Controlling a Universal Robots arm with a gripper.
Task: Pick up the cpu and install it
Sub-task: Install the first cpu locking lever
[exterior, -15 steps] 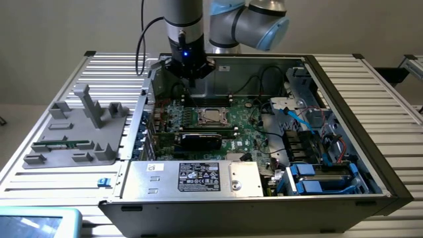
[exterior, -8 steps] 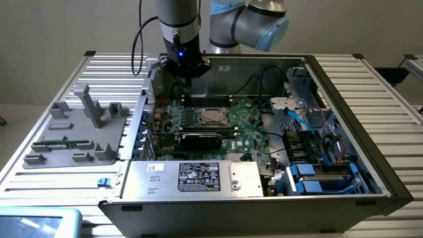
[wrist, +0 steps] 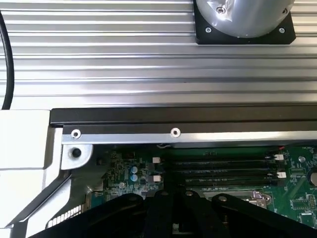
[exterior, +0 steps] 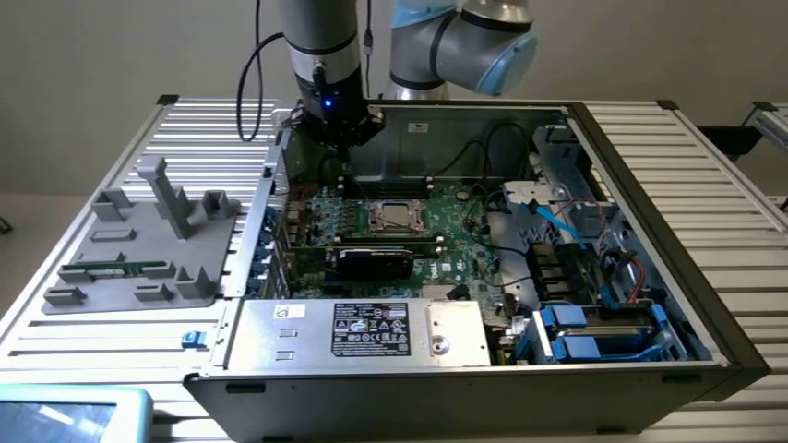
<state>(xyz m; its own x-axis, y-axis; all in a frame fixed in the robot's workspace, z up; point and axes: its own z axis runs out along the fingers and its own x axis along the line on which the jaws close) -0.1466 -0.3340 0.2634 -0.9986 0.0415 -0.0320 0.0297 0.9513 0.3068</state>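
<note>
The fingers (wrist: pixel 154 217) are closed together, with nothing visible between them. In the exterior view, the cpu (exterior: pixel 394 218) seems to lie flat in the socket (exterior: pixel 394 201), near the fingers, at about five o'clock.

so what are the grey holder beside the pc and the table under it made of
The grey holder looks like matte plastic, moulded or printed: a uniform dull grey with no shine. The table is probably aluminium: silvery ribbed slats with bright streaks along the ridges.
</note>
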